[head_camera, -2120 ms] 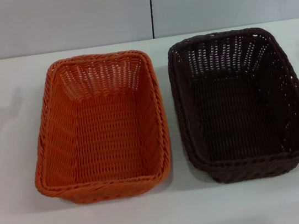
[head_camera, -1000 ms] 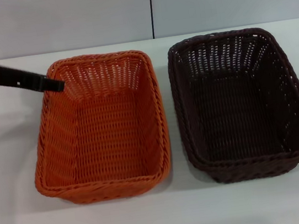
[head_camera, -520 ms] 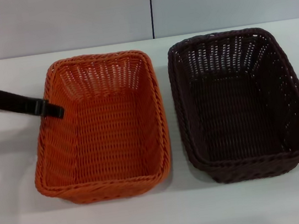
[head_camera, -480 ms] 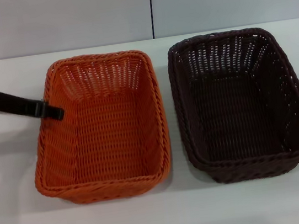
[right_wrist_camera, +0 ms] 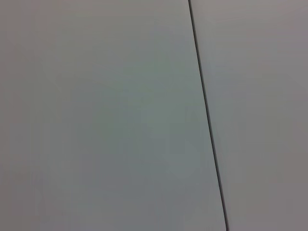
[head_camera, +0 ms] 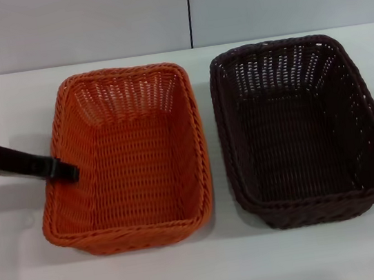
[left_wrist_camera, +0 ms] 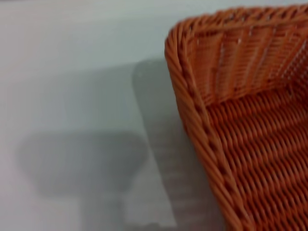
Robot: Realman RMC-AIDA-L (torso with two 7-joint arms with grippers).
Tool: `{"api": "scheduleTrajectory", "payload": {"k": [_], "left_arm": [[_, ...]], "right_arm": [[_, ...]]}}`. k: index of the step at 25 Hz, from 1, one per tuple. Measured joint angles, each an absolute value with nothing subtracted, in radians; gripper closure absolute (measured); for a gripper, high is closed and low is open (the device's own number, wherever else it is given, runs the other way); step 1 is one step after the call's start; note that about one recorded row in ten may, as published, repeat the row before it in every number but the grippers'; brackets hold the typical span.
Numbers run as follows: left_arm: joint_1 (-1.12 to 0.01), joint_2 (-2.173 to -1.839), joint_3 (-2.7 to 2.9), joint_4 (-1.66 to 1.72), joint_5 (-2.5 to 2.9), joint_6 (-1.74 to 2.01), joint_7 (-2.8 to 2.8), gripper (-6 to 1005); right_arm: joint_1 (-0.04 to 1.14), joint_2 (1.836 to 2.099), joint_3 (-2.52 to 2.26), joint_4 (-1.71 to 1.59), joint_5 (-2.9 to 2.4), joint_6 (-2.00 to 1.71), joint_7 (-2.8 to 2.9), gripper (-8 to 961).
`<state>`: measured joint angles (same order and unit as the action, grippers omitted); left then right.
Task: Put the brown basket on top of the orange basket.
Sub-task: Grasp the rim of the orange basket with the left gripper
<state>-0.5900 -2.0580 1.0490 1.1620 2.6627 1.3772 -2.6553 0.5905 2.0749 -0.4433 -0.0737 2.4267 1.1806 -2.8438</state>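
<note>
The orange basket (head_camera: 128, 158) sits on the left half of the white table, and the brown basket (head_camera: 305, 130) stands beside it on the right, a small gap between them. My left gripper (head_camera: 65, 173) reaches in from the left edge and is at the orange basket's left rim, about halfway along it. The left wrist view shows a corner of the orange basket (left_wrist_camera: 250, 120) close up, with a shadow on the table beside it. My right gripper is out of view; its wrist camera sees only a wall panel.
The white table (head_camera: 212, 269) runs to a pale wall (head_camera: 87, 22) behind both baskets. A dark vertical seam (head_camera: 188, 11) splits the wall panels.
The left arm came in from the upper left and moved along the orange basket's left rim toward the front. Both baskets stay put.
</note>
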Motion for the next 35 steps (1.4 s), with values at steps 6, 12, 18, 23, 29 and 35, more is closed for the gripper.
{"api": "scheduleTrajectory", "payload": {"k": [6, 12, 18, 23, 29, 35], "left_arm": [[-0.59, -2.06, 1.071, 1.146, 2.663, 1.362, -2.648, 380], [-0.58, -2.06, 1.091, 1.169, 2.667, 1.348, -2.648, 584], [-0.583, -2.057, 1.09, 1.181, 2.669, 1.357, -2.648, 713], [-0.585, -2.055, 1.082, 1.198, 2.667, 1.36, -2.637, 757], [-0.583, -2.053, 1.075, 1.218, 2.666, 1.369, -2.626, 809], [-0.581, -2.052, 1.016, 1.294, 2.666, 1.405, -2.527, 822]], "right_arm": [[0.594, 2.074, -0.443, -0.081, 2.427, 1.169, -2.844, 237], [0.595, 2.074, -0.442, -0.085, 2.427, 1.152, -2.844, 236], [0.595, 2.074, -0.442, -0.089, 2.427, 1.149, -2.844, 236], [0.595, 2.074, -0.442, -0.096, 2.427, 1.144, -2.844, 236], [0.596, 2.074, -0.442, -0.097, 2.439, 1.139, -2.844, 236], [0.597, 2.074, -0.442, -0.097, 2.44, 1.137, -2.844, 236]]}}
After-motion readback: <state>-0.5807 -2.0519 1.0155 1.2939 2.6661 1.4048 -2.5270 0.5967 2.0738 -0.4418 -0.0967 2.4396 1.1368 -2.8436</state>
